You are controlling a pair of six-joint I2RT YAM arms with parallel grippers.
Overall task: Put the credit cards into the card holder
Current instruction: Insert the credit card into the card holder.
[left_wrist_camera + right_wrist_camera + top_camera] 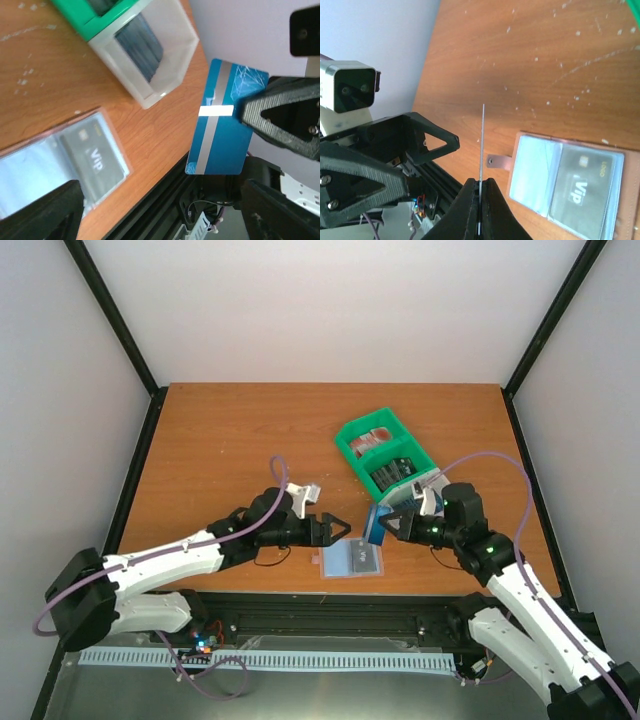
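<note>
Workspace seen from above: a wooden table (pixel 230 440) with both arms reaching toward its near edge. We see the card holder (pixel 352 562) lying open and flat close to that edge, between the two grippers. One clear pocket holds a dark card (pixel 582 187) marked "Vip", and the neighbouring pocket looks empty. A small tab with a snap sticks out from the holder's side.

The right gripper (pixel 385 525) has its fingers pressed together on a blue card (pixel 225 120), pinching it by one edge. The card stands on edge above the table, beside the holder and apart from it. In the right wrist view we see it only as a thin vertical line (pixel 483 145) rising from the closed fingertips. In the left wrist view its silver stripe and white strip face the camera.

The left gripper (pixel 338 530) faces the blue card with its fingers spread wide and nothing between them.

Behind the right gripper sits a green-and-white compartment tray (pixel 350 440). We find red-and-white cards (pixel 375 443) in one green compartment and blue cards (pixel 142 45) standing upright in the white end compartment.
</note>
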